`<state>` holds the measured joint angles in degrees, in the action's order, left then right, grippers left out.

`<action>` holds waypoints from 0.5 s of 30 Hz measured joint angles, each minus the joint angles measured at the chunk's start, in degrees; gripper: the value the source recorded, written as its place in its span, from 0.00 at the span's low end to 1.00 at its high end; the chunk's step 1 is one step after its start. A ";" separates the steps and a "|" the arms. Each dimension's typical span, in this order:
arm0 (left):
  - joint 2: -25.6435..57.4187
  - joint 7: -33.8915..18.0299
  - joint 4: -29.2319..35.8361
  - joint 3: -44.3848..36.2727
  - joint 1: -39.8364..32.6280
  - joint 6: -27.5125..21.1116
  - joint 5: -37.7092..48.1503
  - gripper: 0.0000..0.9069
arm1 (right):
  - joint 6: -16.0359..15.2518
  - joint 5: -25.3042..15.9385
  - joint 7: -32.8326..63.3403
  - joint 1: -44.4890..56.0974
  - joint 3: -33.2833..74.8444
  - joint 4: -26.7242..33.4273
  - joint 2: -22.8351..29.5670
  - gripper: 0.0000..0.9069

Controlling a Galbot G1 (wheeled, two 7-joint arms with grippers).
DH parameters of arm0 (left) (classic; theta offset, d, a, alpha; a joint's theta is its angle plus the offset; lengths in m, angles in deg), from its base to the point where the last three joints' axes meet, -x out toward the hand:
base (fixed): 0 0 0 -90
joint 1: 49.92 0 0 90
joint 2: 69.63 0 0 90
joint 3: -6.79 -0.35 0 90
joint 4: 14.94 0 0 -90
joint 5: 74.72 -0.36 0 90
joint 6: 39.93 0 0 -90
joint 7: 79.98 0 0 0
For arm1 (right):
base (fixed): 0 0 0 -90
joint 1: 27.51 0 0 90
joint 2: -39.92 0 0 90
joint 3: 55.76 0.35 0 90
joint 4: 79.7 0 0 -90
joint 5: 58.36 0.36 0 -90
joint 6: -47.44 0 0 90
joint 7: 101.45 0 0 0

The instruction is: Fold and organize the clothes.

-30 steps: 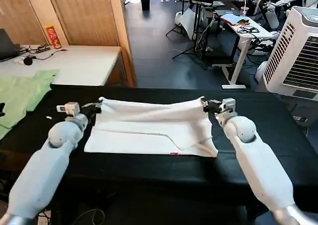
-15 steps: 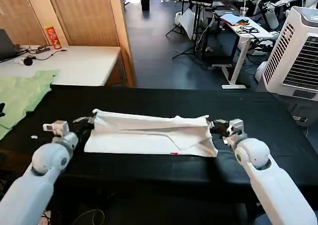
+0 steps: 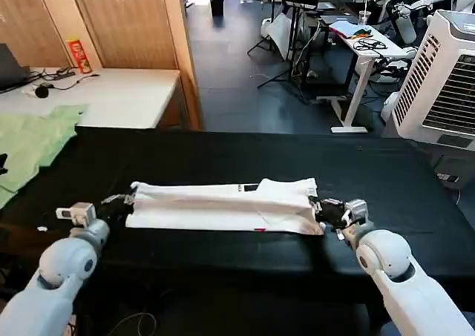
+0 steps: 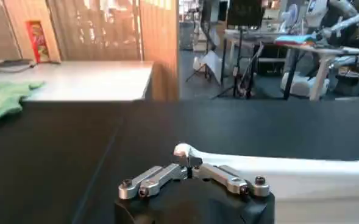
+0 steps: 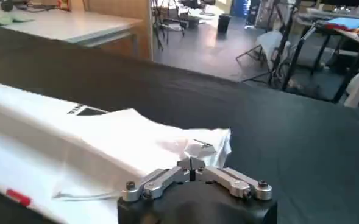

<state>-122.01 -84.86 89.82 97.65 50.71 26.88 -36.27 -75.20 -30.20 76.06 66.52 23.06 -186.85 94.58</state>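
Two end effectors hold the white T-shirt [image 3: 223, 205], which lies as a long folded band on the black tabletop [image 3: 245, 154], near its front edge. My left end effector [image 3: 119, 201] is clamped on the band's left end, my right end effector [image 3: 325, 211] on its right end. I judge this keeps the fold taut and even while I lay it flat; the pale green garment [image 3: 30, 139] lies well apart, beyond the left end

Black-topped table [image 3: 223, 150] before a white counter [image 3: 111, 95], wooden slatted panels [image 3: 126, 21], dark floor [image 3: 245, 76].
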 joint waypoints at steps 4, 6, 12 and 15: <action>-0.42 0.00 -0.54 0.03 1.62 0.34 -0.93 0.00 | 0.10 -0.56 0.54 0.11 -0.02 0.66 0.58 0.09; -0.70 0.02 -0.85 -0.08 1.92 0.39 -1.29 0.22 | 0.19 -0.58 0.99 -0.18 0.08 1.38 1.00 0.09; -1.45 0.48 -0.97 -0.68 1.89 0.26 -2.10 0.97 | 1.78 -0.77 1.11 -0.96 1.03 3.02 1.96 0.97; -1.59 0.47 -0.37 -0.63 1.88 0.26 -2.29 0.97 | 2.41 -0.51 0.18 -1.26 1.87 2.89 1.82 0.97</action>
<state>-123.60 -84.39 89.45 97.01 52.59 27.14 -38.56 -72.79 -30.71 76.23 65.26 24.93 -183.96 96.40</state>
